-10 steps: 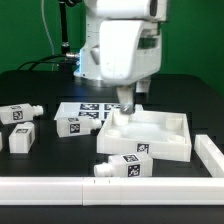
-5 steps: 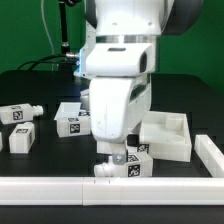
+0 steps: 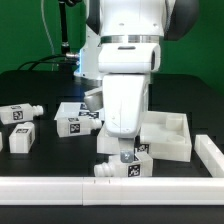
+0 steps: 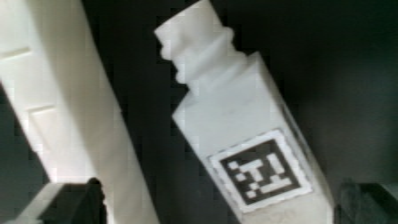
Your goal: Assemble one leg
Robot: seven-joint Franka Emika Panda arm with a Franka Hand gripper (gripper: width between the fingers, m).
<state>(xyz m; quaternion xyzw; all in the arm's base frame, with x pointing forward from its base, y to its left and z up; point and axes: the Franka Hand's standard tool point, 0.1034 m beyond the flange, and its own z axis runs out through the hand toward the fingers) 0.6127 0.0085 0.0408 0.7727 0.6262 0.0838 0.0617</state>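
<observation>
gripper [image 3: 122, 156] hangs over the leg [image 3: 125, 167] with jaws spread wide — leg lies skewed just beside the white rail [image 3: 60, 186], so closing could twist it or clip the rail

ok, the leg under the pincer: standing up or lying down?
Lying down. The leg rests lengthwise on the table, peg toward the exterior view's left; the wrist view shows its long tagged face.
</observation>
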